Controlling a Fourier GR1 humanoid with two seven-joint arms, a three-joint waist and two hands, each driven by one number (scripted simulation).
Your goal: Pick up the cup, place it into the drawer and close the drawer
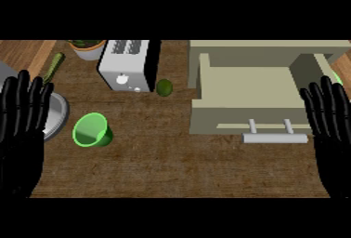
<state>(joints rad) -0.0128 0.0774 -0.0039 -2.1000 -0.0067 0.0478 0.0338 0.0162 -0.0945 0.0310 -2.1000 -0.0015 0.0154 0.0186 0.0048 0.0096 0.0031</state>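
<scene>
Head view: the green cup (92, 130) stands upright on the brown counter (178, 162), well left of the open beige drawer (250, 100) (its grey handle (274, 137) faces the viewer). Behind the cup stand a white toaster (126, 65) and a small green fruit (165, 87). Left hand (21, 116) and right hand (329, 121) rest at the edges, fingers straight, holding nothing.

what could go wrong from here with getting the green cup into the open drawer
The green cup stands upright, so it may tip over when a hand closes on it. It sits beside the metal bowl, which the left hand could bump. The toaster and lime stand near the path to the open drawer. The right hand rests by the drawer.
</scene>
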